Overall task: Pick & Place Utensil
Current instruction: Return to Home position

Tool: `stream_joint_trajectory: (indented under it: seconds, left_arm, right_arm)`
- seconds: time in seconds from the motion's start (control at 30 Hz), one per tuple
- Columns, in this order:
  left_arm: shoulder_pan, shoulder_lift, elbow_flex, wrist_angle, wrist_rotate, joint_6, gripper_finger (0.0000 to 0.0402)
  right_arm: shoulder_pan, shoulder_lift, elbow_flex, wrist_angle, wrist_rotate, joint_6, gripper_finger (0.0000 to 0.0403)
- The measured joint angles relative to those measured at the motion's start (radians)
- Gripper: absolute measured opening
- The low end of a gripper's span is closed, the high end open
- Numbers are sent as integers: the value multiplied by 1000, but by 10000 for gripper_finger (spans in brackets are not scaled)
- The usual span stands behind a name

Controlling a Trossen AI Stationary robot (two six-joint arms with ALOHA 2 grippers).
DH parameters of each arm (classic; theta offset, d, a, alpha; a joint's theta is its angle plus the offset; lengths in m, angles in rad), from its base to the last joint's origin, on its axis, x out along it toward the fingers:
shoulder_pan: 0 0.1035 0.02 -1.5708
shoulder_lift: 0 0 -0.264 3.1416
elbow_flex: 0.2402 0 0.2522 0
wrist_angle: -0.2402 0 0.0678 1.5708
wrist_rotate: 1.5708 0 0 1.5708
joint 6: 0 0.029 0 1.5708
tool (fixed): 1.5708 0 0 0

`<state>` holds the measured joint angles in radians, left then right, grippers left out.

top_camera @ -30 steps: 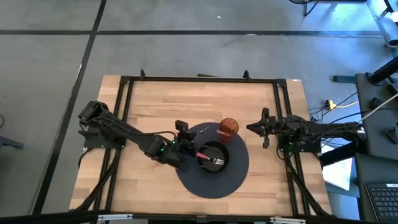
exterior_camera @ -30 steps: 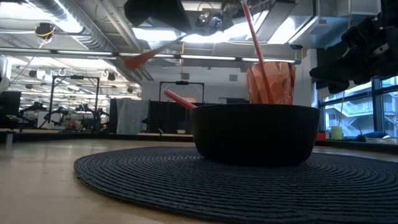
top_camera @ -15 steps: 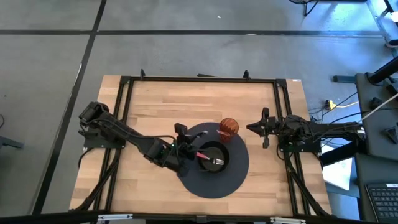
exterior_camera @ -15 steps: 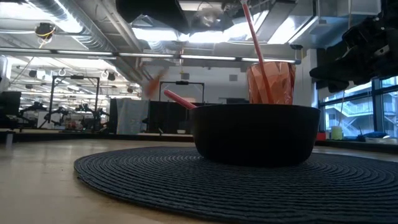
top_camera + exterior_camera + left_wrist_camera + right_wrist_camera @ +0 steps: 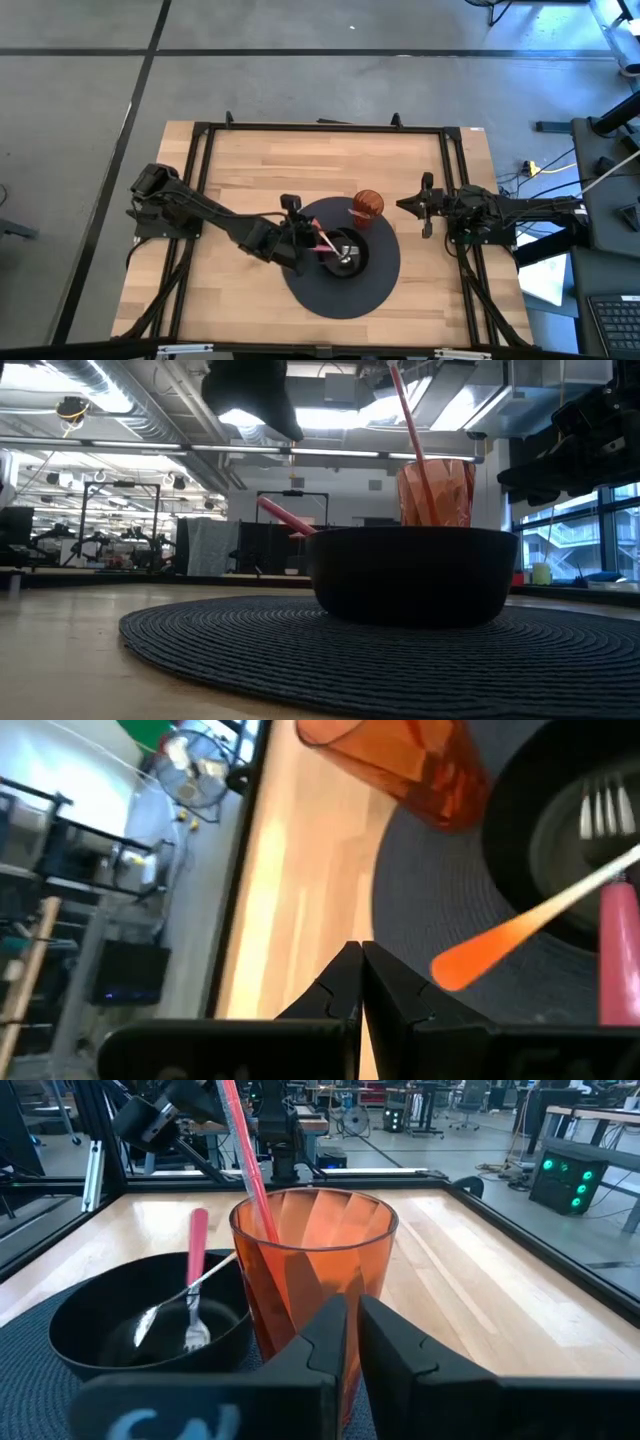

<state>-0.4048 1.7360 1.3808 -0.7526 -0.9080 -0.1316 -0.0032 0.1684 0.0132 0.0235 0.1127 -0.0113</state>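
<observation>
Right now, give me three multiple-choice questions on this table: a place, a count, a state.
1. Where is the pink fork? A in the orange cup; B in the black bowl; C on bare wood.
2. How many utensils are in the bowl? A none; B two; C four.
3. The left hand is: A wide open; B shut on the fork; C shut, empty.
Answers: B, its tines lie inside the bowl; B, fork and spoon; C, closed tight with nothing held.

Orange spoon (image 5: 500, 942) in black bowl (image 5: 510, 830), jaws closed
</observation>
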Motion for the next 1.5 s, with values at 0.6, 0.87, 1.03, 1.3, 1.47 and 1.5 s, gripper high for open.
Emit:
stream_joint_trajectory:
  seconds: [0.6, 0.87, 1.03, 1.3, 1.47, 1.5]
  left_arm:
    - [59, -3, -68, -54, 75, -4, 3]
    - [125, -215, -284, 206, 183, 161, 2]
    - [164, -557, -525, 545, 447, 325, 3]
    - [328, -1091, -924, 838, 602, 247, 3]
    - [347, -1275, -994, 779, 719, 270, 3]
    - [346, -1307, -999, 765, 729, 280, 3]
  right_arm:
    - [0, 0, 0, 0, 0, 3, 31]
    - [0, 0, 0, 0, 0, 2, 31]
    - [0, 0, 0, 0, 0, 0, 31]
    - [0, 0, 0, 0, 0, 6, 31]
    - [0, 0, 0, 37, 0, 9, 31]
    - [0, -1, 0, 49, -5, -1, 31]
